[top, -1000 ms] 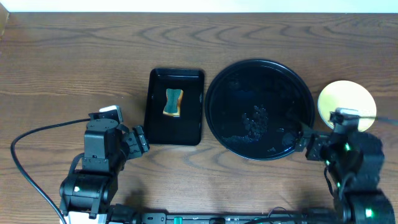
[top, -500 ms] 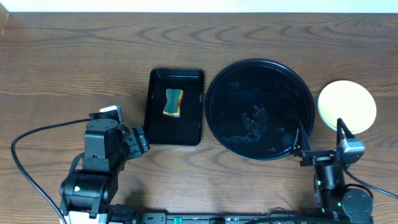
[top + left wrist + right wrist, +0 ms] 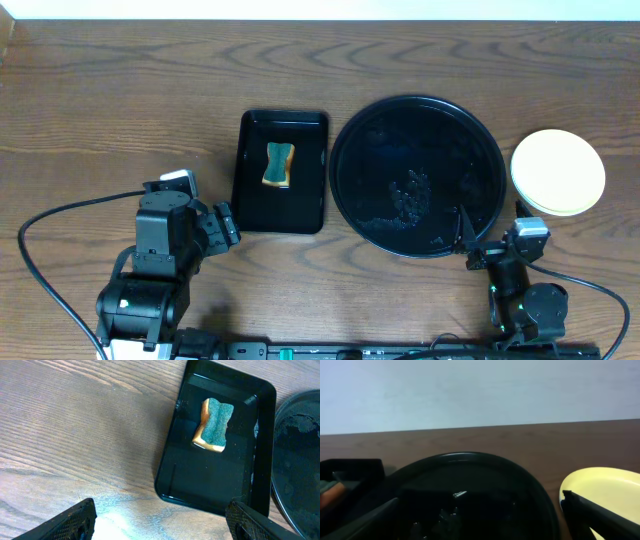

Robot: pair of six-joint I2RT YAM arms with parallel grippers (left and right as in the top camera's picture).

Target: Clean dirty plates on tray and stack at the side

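The round black tray (image 3: 418,120) holds no plates, only water drops near its middle. It also fills the lower part of the right wrist view (image 3: 470,467). A pale yellow plate (image 3: 558,170) lies on the table right of the tray, on top of a stack; a thin rim of another plate shows under it. It also shows in the right wrist view (image 3: 605,485). My right gripper (image 3: 492,240) is open and empty at the tray's front right edge (image 3: 480,520). My left gripper (image 3: 205,205) is open and empty over bare wood (image 3: 162,525), left of the rectangular tray.
A smaller black rectangular tray (image 3: 252,200) stands left of the round tray, with a green and yellow sponge (image 3: 279,164) in it; both also show in the left wrist view, tray (image 3: 200,480) and sponge (image 3: 215,425). A black cable (image 3: 40,230) loops at the front left.
My right arm has drawn back from beside the plate stack toward the table's front edge, and the yellow plate is now fully uncovered. The left arm has not moved.
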